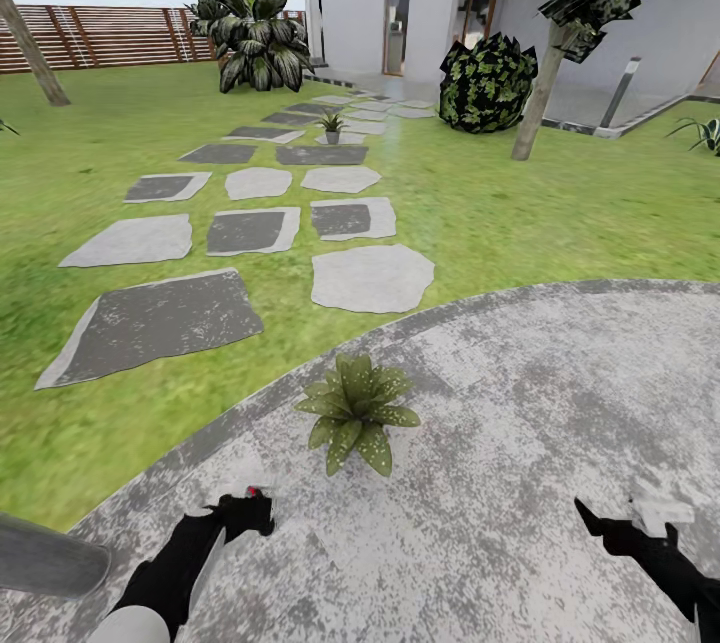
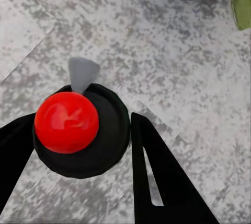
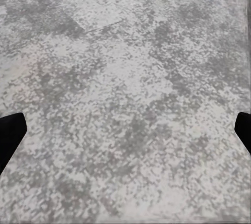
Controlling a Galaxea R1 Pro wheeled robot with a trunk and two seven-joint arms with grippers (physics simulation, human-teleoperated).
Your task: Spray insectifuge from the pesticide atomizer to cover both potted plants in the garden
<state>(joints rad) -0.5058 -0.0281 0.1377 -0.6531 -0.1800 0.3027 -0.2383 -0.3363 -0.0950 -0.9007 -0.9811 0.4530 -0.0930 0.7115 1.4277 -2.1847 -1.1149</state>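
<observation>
As we take stock from the head view, the pesticide atomizer (image 1: 243,506) sits between the fingers of the left gripper (image 1: 240,513), low over the round grey patio (image 1: 560,403); only its red nozzle tip and a bit of the whitish head show there. The left wrist view looks at the red tip (image 2: 66,121) against the round dark body, with one black finger (image 2: 157,177) on each side, closed against the body. We judge the bottle light, rigid and smooth-sided, so apt to twist in a loose grip; the best hold is around the body below the head, leaving the trigger free.

The right gripper (image 1: 625,528) hangs over bare paving, spread wide and holding nothing.

The near potted plant (image 1: 355,408) stands on the patio, just ahead of the left gripper. The far potted plant (image 1: 331,127) stands among the stepping stones (image 1: 370,278), well away.
</observation>
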